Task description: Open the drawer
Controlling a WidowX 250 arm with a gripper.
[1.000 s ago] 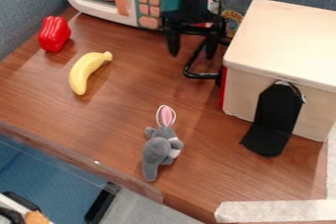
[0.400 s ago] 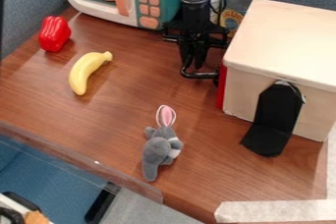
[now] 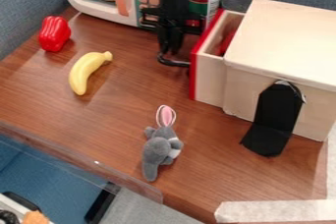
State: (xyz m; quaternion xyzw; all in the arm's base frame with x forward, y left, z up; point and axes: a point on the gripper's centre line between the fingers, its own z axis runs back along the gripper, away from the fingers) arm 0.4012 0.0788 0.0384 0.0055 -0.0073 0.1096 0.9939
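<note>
**Drawer (image 3: 210, 81): partway out, opening well begun, full travel probably not reached**

Left to right:
- Near left edge of worktop (image 3: 118, 115), toward back-left corner: red pepper (image 3: 54, 34), with banana (image 3: 89, 72) just to its right. Both well apart from drawer.
- At back edge: toy microwave (image 3: 98, 14). Looks out of the way.
- Toward front edge: plush rabbit (image 3: 157, 149). Clear of the pull line, judging from here.
- Inward of back edge: gripper (image 3: 171, 52), down at handle (image 3: 174, 63). Narrow, not wide; looks clamped on handle bar.
- Right of handle: red front, apart from box (image 3: 279, 36), with pale side wall and part of the interior exposed. Something red inside, can't tell what.
- Right part of worktop: box, with black stand (image 3: 274, 120) at its near side.

Done: reach, apparent grip, gap made. Left: more pull toward left edge if fully open is wanted, then let go and back off. Could slip off handle, or drag box along if drawer binds. Keep pull straight.
</note>
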